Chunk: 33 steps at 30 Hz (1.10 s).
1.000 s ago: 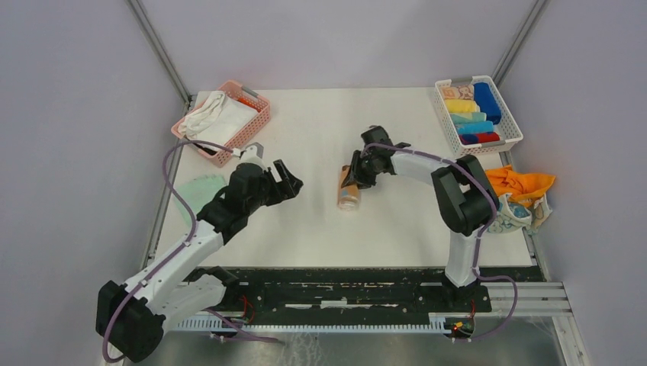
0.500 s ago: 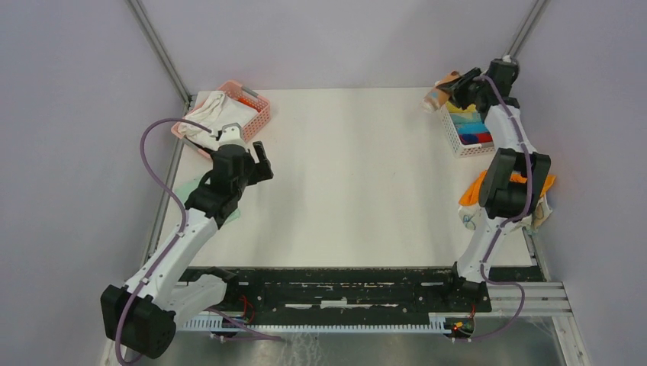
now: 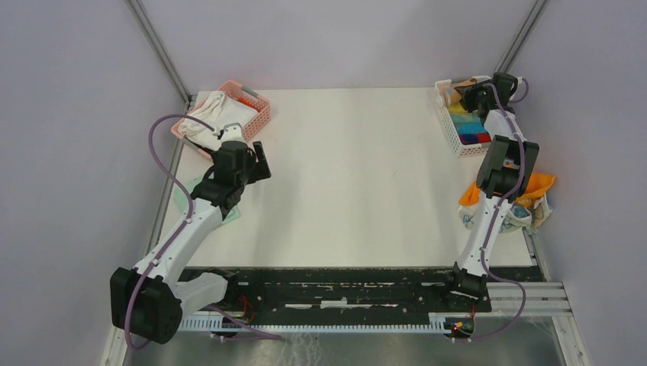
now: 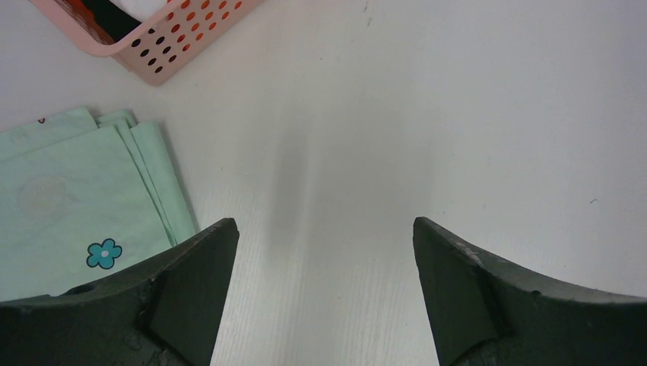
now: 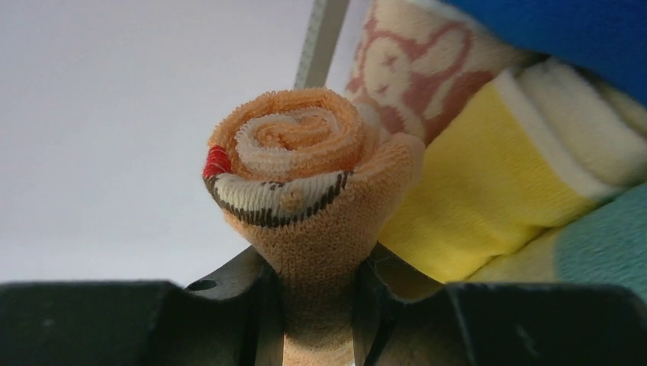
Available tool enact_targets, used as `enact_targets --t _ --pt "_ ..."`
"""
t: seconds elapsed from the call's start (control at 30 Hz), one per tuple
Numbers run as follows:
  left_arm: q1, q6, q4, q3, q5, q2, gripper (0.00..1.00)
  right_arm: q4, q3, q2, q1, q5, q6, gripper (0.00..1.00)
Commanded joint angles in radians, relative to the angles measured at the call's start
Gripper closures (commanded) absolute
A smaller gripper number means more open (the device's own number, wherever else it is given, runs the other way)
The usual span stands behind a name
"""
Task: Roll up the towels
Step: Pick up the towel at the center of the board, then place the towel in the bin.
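1. Towel roll (image 5: 294,175), orange with stripes, sat pinched in the right gripper (image 5: 317,305), which was closed tight on its lower part.
2. The roll was at the far right of the table, over the far end of the white basket (image 3: 450,126). It was next to a yellow roll (image 5: 473,198) already in there.
3. If the gripper let go too high or too near the rim, the roll might tip out onto the table or come undone.
4. The basket looked full, so the roll might bump the others and not fit.
5. The left gripper (image 4: 324,259) was open and held nothing, well above the table on the left.
6. A flat green towel (image 4: 69,206) lay just to its left, near the pink basket (image 4: 164,57), not yet rolled.
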State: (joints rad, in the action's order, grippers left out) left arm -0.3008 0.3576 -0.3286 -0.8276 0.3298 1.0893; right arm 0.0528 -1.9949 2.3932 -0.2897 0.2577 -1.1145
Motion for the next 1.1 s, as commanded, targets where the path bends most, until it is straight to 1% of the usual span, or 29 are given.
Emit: enact_targets --t 0.0,0.23,0.3,0.43,0.6,0.8,0.97,1.07 --pt "0.011 -0.038 0.058 -0.001 -0.018 0.008 0.09 -0.102 -0.055 0.012 -0.026 -0.120 -0.037 0.95" --pt "0.018 -0.034 0.059 0.001 -0.023 0.018 0.09 -0.075 -0.027 0.027 -0.050 -0.195 -0.031 0.94" --pt "0.018 -0.032 0.059 0.003 -0.025 0.019 0.09 -0.105 -0.012 0.030 -0.053 -0.204 -0.040 0.93" --pt "0.019 -0.032 0.062 0.005 -0.026 0.018 0.09 -0.199 0.007 0.042 -0.061 -0.179 -0.114 0.93" --pt "0.020 -0.030 0.065 0.007 -0.031 0.019 0.09 -0.204 -0.032 0.038 -0.061 -0.197 -0.131 0.93" --pt "0.020 -0.025 0.068 0.008 -0.040 0.024 0.09 -0.157 -0.069 0.059 -0.052 -0.206 -0.148 0.92" --pt "0.022 -0.024 0.068 0.009 -0.044 0.024 0.09 -0.092 -0.038 0.062 -0.039 -0.259 -0.123 0.87" --pt "0.022 -0.022 0.068 0.009 -0.048 0.023 0.09 -0.033 -0.061 0.087 -0.032 -0.268 -0.106 0.85"
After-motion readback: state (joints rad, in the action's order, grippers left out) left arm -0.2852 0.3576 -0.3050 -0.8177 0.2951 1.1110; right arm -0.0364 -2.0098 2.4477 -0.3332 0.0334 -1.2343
